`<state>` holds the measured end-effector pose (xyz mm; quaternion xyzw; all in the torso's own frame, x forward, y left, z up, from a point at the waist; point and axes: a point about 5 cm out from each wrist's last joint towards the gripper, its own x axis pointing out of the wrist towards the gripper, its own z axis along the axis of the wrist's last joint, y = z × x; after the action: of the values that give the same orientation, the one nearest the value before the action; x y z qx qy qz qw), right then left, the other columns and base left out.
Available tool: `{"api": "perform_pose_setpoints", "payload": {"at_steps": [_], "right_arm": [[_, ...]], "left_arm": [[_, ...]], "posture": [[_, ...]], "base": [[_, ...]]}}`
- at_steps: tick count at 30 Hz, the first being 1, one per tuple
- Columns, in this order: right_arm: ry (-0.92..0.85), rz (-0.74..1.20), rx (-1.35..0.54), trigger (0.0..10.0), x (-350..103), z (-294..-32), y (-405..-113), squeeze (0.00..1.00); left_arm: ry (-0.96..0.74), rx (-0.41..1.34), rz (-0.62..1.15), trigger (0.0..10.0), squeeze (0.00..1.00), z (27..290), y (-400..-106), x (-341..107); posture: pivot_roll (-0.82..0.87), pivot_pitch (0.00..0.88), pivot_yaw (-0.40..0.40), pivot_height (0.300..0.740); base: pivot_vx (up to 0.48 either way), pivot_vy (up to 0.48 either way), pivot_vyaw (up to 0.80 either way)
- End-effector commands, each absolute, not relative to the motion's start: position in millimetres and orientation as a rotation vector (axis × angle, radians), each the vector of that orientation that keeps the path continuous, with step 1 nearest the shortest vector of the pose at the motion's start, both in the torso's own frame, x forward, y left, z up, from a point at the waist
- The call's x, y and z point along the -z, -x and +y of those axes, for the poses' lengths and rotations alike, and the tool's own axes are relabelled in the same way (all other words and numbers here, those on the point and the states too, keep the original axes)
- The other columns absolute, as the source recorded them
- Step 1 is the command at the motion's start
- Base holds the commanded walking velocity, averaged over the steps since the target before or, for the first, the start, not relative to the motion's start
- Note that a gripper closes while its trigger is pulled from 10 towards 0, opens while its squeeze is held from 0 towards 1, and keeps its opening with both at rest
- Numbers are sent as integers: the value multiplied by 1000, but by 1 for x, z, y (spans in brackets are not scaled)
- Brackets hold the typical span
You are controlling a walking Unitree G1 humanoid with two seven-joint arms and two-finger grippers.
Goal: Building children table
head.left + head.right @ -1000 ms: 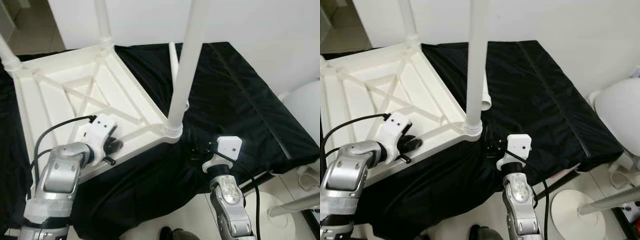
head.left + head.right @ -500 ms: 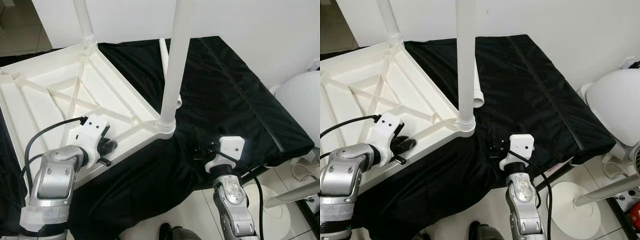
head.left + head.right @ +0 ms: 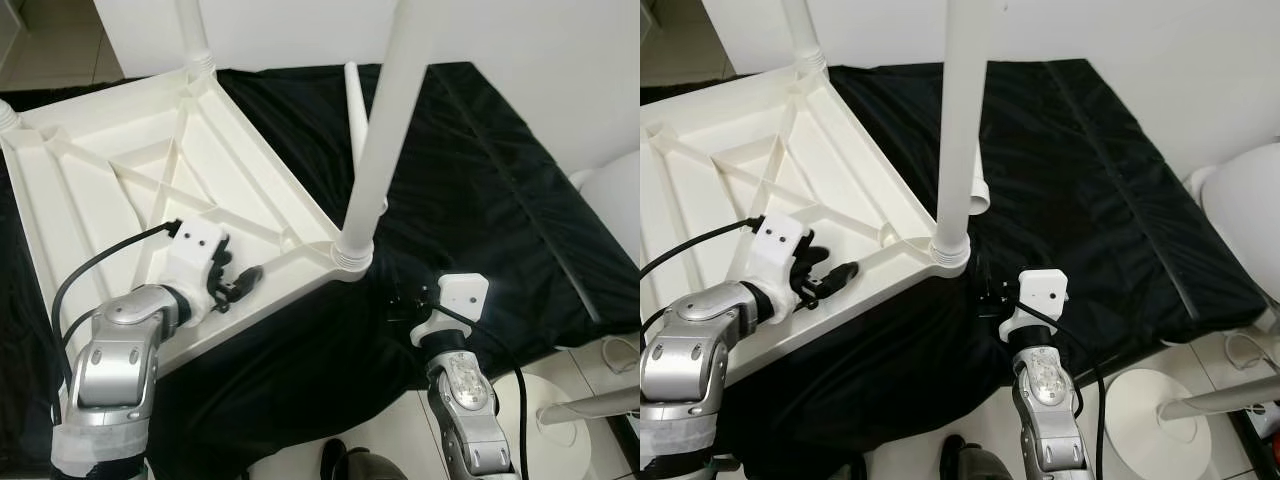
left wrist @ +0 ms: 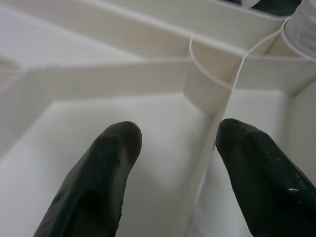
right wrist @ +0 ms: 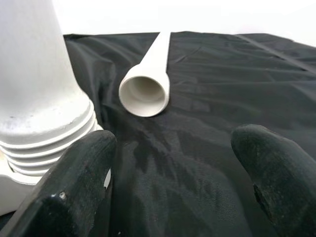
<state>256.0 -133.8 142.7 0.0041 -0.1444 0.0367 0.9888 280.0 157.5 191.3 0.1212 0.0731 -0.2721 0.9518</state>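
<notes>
Since the previous frame, the left gripper point(image 3: 238, 280) had risen a little over the upturned table top point(image 3: 120, 190), turned slightly and opened; its fingers point(image 4: 106, 168) were spread, straddling a thin rib and holding nothing. The table top lay upside down at left on the black-draped bench point(image 3: 480, 180), with three legs screwed in, the nearest mounted leg point(image 3: 385, 140) at centre frame.

The right gripper point(image 3: 402, 298) sat low at centre right, just right of that leg's socket, fingers wide apart and empty. The loose leg point(image 5: 148, 74) lay on the cloth beyond the mounted leg, its open end facing the right gripper and its long axis running toward the top of the frame. The right arm was nearer to it, so it appeared the likely one to pick it up.

No brand, label or writing was legible.
</notes>
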Motion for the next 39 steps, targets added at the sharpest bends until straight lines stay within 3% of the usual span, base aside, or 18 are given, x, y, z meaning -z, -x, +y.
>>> {"api": "perform_pose_setpoints", "payload": {"at_steps": [1,15,16,24,25,26,27,35,39], "right_arm": [[-11,-275,-76,10000,-139,-134,-254,0],[-10,-272,-61,10000,-139,-135,-253,0],[-11,-272,-58,10000,-138,-136,-253,0],[-12,-272,-55,10000,-138,-136,-254,0],[-12,-273,-55,10000,-139,-136,-254,0],[-12,-273,-55,10000,-139,-136,-254,0],[-11,-274,-55,10000,-139,-136,-254,0],[-12,-276,-54,10000,-139,-135,-254,0],[-14,-276,-47,10000,-139,-136,-255,0]], "left_arm": [[-279,548,126,10000,0,158,-278,-193],[-269,616,90,10000,0,162,-275,-195],[-200,674,90,10000,1000,159,-272,-195],[-253,726,109,10000,1000,153,-264,-188],[-276,703,131,10000,639,153,-265,-183],[-276,703,131,10000,639,153,-265,-183],[-308,672,149,10000,0,155,-268,-179],[-386,578,202,10000,0,159,-275,-167],[-367,433,297,10000,0,164,-283,-154]], "posture": [[85,183,-26,740],[88,187,-18,740],[89,187,-19,740],[91,185,-22,740],[91,185,-23,740],[91,185,-23,740],[91,185,-23,740],[89,181,-25,740],[89,175,-29,740]], "base": [[0,0,0],[0,0,0],[0,0,0],[0,0,0],[0,0,0],[0,0,0],[0,0,0],[0,0,0],[0,0,0]]}}
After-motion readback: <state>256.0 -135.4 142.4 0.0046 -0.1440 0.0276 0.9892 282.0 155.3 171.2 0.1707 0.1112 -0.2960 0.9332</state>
